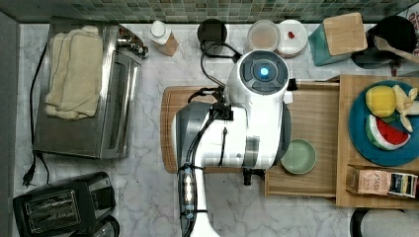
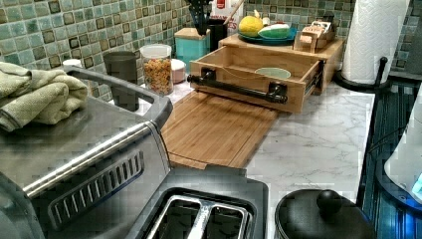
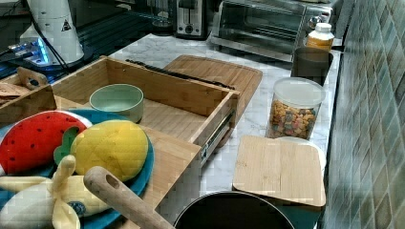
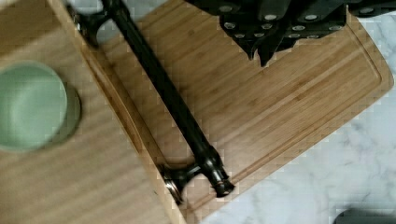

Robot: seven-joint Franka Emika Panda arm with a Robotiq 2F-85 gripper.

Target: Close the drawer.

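Drawer [image 2: 259, 74]: standing pulled out from under the wooden top [image 2: 283, 47], its front panel projecting over the cutting board [image 2: 214, 129] in the left view.
Drawer position: in the top view the drawer [image 1: 316, 118] is lying between the cutting board [image 1: 170, 128] on the top view's left and the wooden top [image 1: 348, 128] on the top view's right.
Drawer handle [image 2: 238, 87]: a dark bar running along the front panel on two brackets; in the wrist view the handle [image 4: 163, 93] is crossing above the cutting board [image 4: 289, 93].
Drawer contents: a green bowl [image 3: 117, 101] is sitting on the plank bottom, near one corner; it is also showing in the wrist view [image 4: 30, 107].
Arm [image 1: 237, 123]: hanging over the cutting board and the drawer's front edge in the top view, covering much of both.
Gripper [image 4: 268, 44]: its dark body is hovering above the cutting board, apart from the handle; how far the fingers are standing open cannot be told, and nothing is showing in its hold.
Wooden top load: a blue plate [image 1: 380, 153] is carrying toy fruit, including a watermelon slice [image 1: 385, 133].
Surroundings: a toaster oven [image 1: 84, 94] with folded towels [image 1: 74, 71] is standing on the marble counter [image 1: 148, 98] at the top view's left.
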